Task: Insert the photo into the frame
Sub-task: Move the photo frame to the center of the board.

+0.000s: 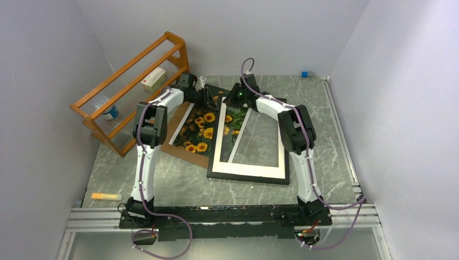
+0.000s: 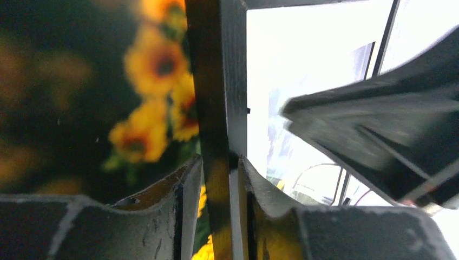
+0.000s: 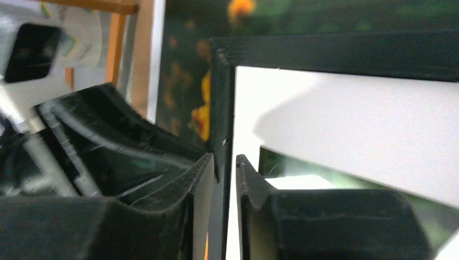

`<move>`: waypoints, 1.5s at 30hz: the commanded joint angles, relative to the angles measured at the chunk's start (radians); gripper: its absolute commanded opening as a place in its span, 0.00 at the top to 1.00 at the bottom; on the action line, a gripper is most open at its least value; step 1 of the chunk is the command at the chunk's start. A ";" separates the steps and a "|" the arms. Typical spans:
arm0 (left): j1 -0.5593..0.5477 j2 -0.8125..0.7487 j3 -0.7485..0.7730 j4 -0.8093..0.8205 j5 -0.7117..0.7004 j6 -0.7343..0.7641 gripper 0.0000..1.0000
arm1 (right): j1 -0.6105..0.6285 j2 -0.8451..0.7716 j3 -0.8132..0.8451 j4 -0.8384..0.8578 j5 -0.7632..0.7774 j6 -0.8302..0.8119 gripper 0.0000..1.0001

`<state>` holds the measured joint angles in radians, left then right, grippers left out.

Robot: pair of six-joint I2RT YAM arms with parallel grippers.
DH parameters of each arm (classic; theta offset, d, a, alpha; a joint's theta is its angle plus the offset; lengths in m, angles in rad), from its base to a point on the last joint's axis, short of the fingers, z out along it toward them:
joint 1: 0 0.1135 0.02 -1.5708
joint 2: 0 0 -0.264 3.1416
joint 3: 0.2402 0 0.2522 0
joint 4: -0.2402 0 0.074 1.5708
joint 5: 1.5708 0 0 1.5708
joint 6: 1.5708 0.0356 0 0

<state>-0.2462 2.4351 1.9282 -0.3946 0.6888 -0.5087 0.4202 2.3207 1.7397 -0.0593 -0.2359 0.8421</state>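
The photo (image 1: 199,132) lies face up on the brown backing board (image 1: 181,151), left of table centre. Its right part is covered by the frame (image 1: 246,179), and sunflowers can be seen through the glass there. The print is judged light and limp, easily creased, and hard to pinch while flat. An exposed edge or corner is probably the best place to take it, not the printed face. The frame is judged stiff but fragile (glass pane, smooth rails), and is best held by its black rail. At the frame's far-left corner the rail is straddled by the left gripper (image 2: 221,162), whose fingers appear pressed against both sides. Close beside it the right gripper (image 3: 223,160) is set astride the same corner, with a thin gap showing at one finger, so it is read as slightly parted. The orange rack (image 1: 130,70) stands close beside the backing board at far left.
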 commanded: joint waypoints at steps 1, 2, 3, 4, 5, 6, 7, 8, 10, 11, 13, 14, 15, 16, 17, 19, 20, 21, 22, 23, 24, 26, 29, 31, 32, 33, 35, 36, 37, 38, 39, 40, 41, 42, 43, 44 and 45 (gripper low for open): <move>0.012 -0.065 0.000 -0.091 0.020 0.030 0.61 | -0.003 -0.210 -0.046 -0.017 0.027 -0.080 0.71; 0.015 -0.075 0.005 -0.094 0.043 0.033 0.59 | -0.004 -0.245 -0.072 -0.027 0.038 -0.091 0.70; 0.016 -0.085 0.010 -0.106 0.062 0.039 0.57 | -0.007 -0.279 -0.105 -0.036 0.051 -0.098 0.68; 0.016 -0.095 0.011 -0.116 0.073 0.047 0.56 | -0.010 -0.318 -0.139 -0.049 0.064 -0.104 0.67; 0.016 -0.108 0.007 -0.125 0.079 0.055 0.54 | -0.014 -0.356 -0.175 -0.064 0.080 -0.111 0.66; 0.016 -0.123 -0.006 -0.129 0.087 0.062 0.53 | -0.021 -0.399 -0.215 -0.083 0.107 -0.118 0.65; 0.016 -0.142 -0.023 -0.133 0.089 0.068 0.51 | -0.026 -0.442 -0.254 -0.103 0.139 -0.124 0.64; 0.016 -0.158 -0.042 -0.139 0.084 0.072 0.50 | -0.036 -0.498 -0.312 -0.128 0.175 -0.127 0.62; 0.016 -0.199 -0.087 -0.147 0.072 0.078 0.46 | -0.058 -0.585 -0.394 -0.177 0.262 -0.131 0.58; 0.015 -0.211 -0.121 -0.149 0.062 0.082 0.44 | -0.067 -0.625 -0.428 -0.226 0.315 -0.133 0.54; 0.015 -0.233 -0.173 -0.135 0.057 0.087 0.41 | -0.075 -0.698 -0.477 -0.297 0.401 -0.147 0.47; 0.013 -0.240 -0.192 -0.137 0.050 0.088 0.41 | -0.080 -0.734 -0.500 -0.325 0.436 -0.159 0.43; 0.011 -0.246 -0.208 -0.139 0.050 0.091 0.41 | -0.080 -0.765 -0.521 -0.346 0.459 -0.167 0.41; 0.007 -0.251 -0.221 -0.140 0.049 0.092 0.41 | -0.082 -0.794 -0.543 -0.368 0.481 -0.169 0.39; 0.002 -0.255 -0.234 -0.143 0.044 0.093 0.41 | -0.085 -0.821 -0.565 -0.381 0.497 -0.167 0.38; -0.014 -0.264 -0.256 -0.145 0.037 0.094 0.43 | -0.094 -0.874 -0.611 -0.391 0.505 -0.153 0.38; -0.024 -0.267 -0.265 -0.149 0.034 0.096 0.43 | -0.099 -0.895 -0.632 -0.388 0.504 -0.140 0.38; -0.035 -0.268 -0.272 -0.150 0.033 0.095 0.44 | -0.103 -0.913 -0.656 -0.382 0.497 -0.127 0.38; -0.047 -0.269 -0.280 -0.151 0.029 0.095 0.44 | -0.108 -0.929 -0.675 -0.377 0.489 -0.111 0.38; -0.057 -0.270 -0.286 -0.153 0.018 0.093 0.44 | -0.110 -0.940 -0.691 -0.371 0.479 -0.100 0.38; -0.069 -0.270 -0.291 -0.158 0.007 0.093 0.44 | -0.111 -0.949 -0.705 -0.365 0.467 -0.090 0.38; -0.087 -0.264 -0.297 -0.161 -0.009 0.090 0.44 | -0.112 -0.958 -0.721 -0.361 0.442 -0.076 0.39; -0.116 -0.245 -0.293 -0.164 -0.014 0.086 0.44 | -0.112 -0.967 -0.730 -0.368 0.426 -0.069 0.40; -0.136 -0.228 -0.281 -0.162 0.007 0.094 0.46 | -0.112 -0.976 -0.732 -0.368 0.413 -0.080 0.41; -0.145 -0.217 -0.270 -0.156 0.028 0.105 0.46 | -0.112 -0.979 -0.731 -0.371 0.407 -0.086 0.41; -0.152 -0.202 -0.254 -0.163 0.042 0.118 0.47 | -0.113 -0.981 -0.729 -0.375 0.405 -0.087 0.41; -0.163 -0.172 -0.205 -0.193 0.059 0.137 0.48 | -0.115 -0.978 -0.720 -0.387 0.395 -0.096 0.42; -0.168 -0.161 -0.186 -0.199 0.068 0.139 0.48 | -0.114 -0.975 -0.716 -0.396 0.392 -0.100 0.42; -0.173 -0.154 -0.172 -0.196 0.072 0.131 0.48 | -0.114 -0.971 -0.713 -0.403 0.391 -0.100 0.42; -0.179 -0.150 -0.164 -0.185 0.076 0.120 0.48 | -0.114 -0.972 -0.712 -0.405 0.389 -0.098 0.42; -0.187 -0.147 -0.158 -0.171 0.084 0.108 0.48 | -0.113 -0.973 -0.715 -0.406 0.389 -0.096 0.43; -0.196 -0.143 -0.153 -0.155 0.089 0.091 0.48 | -0.114 -0.977 -0.720 -0.404 0.389 -0.093 0.43; -0.205 -0.139 -0.151 -0.139 0.089 0.074 0.48 | -0.113 -0.980 -0.724 -0.402 0.390 -0.092 0.43; -0.218 -0.134 -0.149 -0.124 0.091 0.059 0.48 | -0.114 -0.985 -0.729 -0.400 0.390 -0.090 0.43; -0.231 -0.128 -0.147 -0.111 0.094 0.045 0.49 | -0.114 -0.988 -0.730 -0.400 0.391 -0.088 0.43; -0.246 -0.122 -0.145 -0.099 0.093 0.033 0.49 | -0.114 -0.989 -0.732 -0.402 0.393 -0.087 0.43; -0.261 -0.114 -0.142 -0.088 0.093 0.019 0.49 | -0.114 -0.991 -0.732 -0.402 0.395 -0.091 0.43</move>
<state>-0.4419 2.2963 1.7401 -0.5564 0.7193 -0.4332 0.3092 1.3724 1.0077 -0.4644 0.1566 0.7517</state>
